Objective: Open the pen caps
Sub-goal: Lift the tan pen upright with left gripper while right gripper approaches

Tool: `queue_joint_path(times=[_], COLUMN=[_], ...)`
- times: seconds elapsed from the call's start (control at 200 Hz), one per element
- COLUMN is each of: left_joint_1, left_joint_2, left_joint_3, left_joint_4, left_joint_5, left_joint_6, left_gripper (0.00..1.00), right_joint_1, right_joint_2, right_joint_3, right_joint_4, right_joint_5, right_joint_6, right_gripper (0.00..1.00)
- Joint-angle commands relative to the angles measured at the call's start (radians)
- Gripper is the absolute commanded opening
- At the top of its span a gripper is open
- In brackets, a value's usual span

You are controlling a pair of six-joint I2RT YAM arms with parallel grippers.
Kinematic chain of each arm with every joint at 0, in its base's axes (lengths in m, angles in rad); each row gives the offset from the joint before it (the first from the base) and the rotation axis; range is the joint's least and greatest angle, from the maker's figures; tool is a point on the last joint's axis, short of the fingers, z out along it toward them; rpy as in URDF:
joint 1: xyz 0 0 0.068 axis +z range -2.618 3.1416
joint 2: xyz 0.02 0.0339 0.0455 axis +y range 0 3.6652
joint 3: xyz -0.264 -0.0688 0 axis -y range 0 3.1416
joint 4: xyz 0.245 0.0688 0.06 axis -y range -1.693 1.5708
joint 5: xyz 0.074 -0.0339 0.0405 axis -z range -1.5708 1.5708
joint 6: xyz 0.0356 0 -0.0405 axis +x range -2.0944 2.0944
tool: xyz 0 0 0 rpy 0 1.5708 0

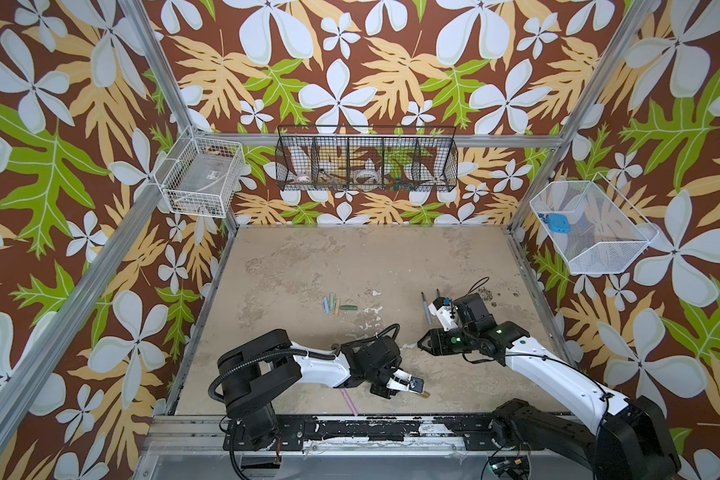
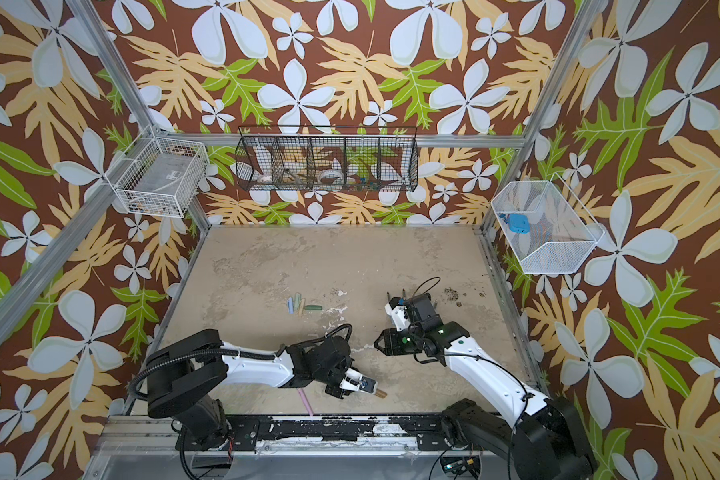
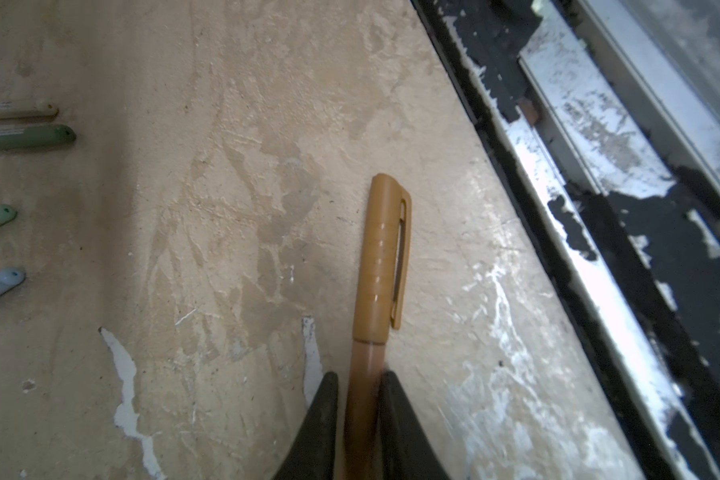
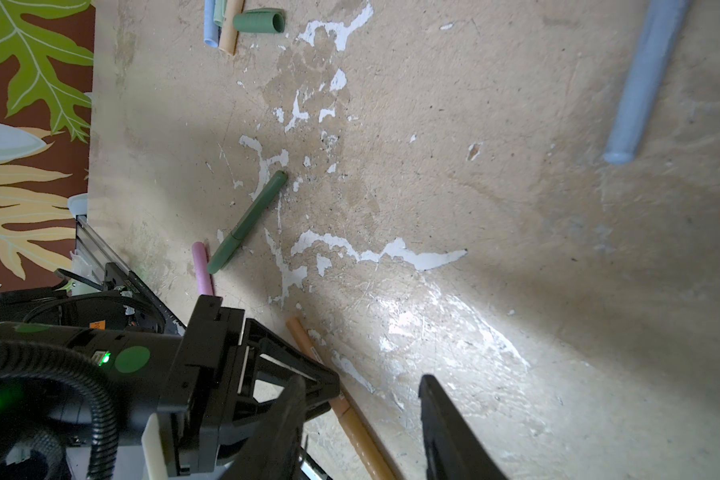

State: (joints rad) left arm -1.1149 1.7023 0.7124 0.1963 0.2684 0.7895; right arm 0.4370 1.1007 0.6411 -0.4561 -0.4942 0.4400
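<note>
My left gripper (image 3: 359, 376) is closing on the body of a brown pen. The brown pen cap (image 3: 385, 253) is on it and sticks out past the fingers, low over the table near the front edge (image 1: 424, 394) (image 2: 381, 393). My right gripper (image 1: 420, 343) (image 2: 377, 343) hovers just behind it, rolled on its side. It is open (image 4: 362, 380) and empty, with the brown cap (image 4: 366, 440) showing beyond its gap. Several loose pen caps (image 1: 334, 306) (image 4: 258, 21) lie together mid-table. A capped green pen (image 4: 248, 220) and a pink pen (image 1: 350, 401) (image 4: 202, 266) lie by the left arm.
Uncapped pen bodies lie near the right arm: a blue-grey one (image 1: 426, 309) (image 4: 641, 83), and green (image 3: 26, 137) and beige (image 3: 17, 110) ones. The black front rail (image 1: 350, 430) runs close to the left gripper. Wire baskets (image 1: 366, 160) hang on the walls.
</note>
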Motion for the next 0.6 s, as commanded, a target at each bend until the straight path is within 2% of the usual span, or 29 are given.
queue_joint_path(times=[0.0, 0.32, 0.465, 0.596], left_joint_1=[0.000, -0.001, 0.005, 0.061], left_joint_2=[0.024, 0.046, -0.040, -0.160], left_joint_3=[0.013, 0.038, 0.005, -0.038], left_joint_4=[-0.121, -0.147, -0.069, 0.046], left_joint_5=[-0.021, -0.033, -0.059, -0.032], left_joint_6=[0.010, -0.038, -0.098, -0.205], left_gripper=[0.17, 0.05, 0.02, 0.01], right_joint_1=[0.000, -0.001, -0.020, -0.115], right_joint_2=[-0.008, -0.028, -0.031, -0.040], right_joint_3=[0.001, 0.002, 0.026, 0.061], right_joint_4=[0.008, 0.007, 0.001, 0.000], right_joint_5=[0.016, 0.040, 0.060, 0.005], right_joint_6=[-0.006, 0.000, -0.016, -0.024], right_gripper=[0.45, 0.45, 0.45, 0.45])
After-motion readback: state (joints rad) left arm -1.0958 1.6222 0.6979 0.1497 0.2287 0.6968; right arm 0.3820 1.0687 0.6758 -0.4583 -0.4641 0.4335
